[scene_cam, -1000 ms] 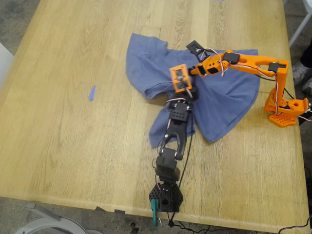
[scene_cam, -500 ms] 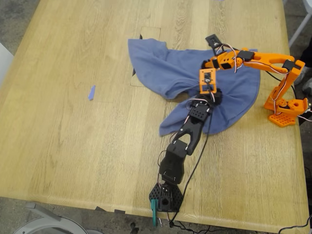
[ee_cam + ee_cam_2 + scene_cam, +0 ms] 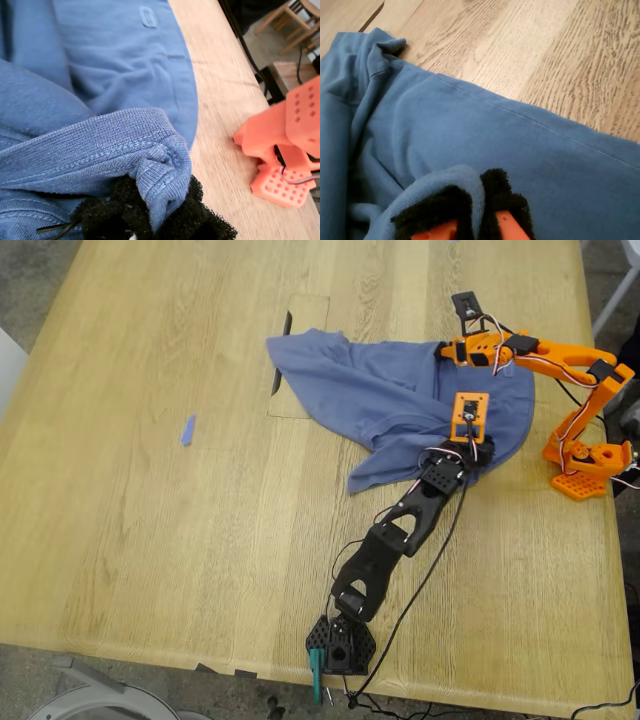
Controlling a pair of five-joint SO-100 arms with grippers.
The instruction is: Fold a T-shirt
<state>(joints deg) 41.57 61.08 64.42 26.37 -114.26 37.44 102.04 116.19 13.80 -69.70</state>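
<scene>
The slate-blue T-shirt (image 3: 380,390) lies crumpled and stretched across the table toward the exterior view's right. The black arm carries my first gripper (image 3: 468,452), which is at the shirt's near right part. In the first wrist view its black foam pads (image 3: 195,215) are shut on a ribbed, stitched edge of the T-shirt (image 3: 115,145). The orange arm carries my second gripper (image 3: 447,352), which is at the shirt's far edge. Its foam-tipped orange fingers (image 3: 505,220) pinch a rolled fold of the T-shirt (image 3: 485,140). No print shows.
The orange arm's base (image 3: 585,465) stands near the table's edge on the exterior view's right, close to the shirt, and shows as the orange base (image 3: 280,160) beyond the cloth. A small purple strip (image 3: 188,430) lies on the exterior view's left. A dark slot (image 3: 288,322) marks the tabletop beside the shirt.
Both grippers have moved toward the exterior view's right, holding the cloth. The shirt has been dragged that way and gathered into a narrower bundle.
</scene>
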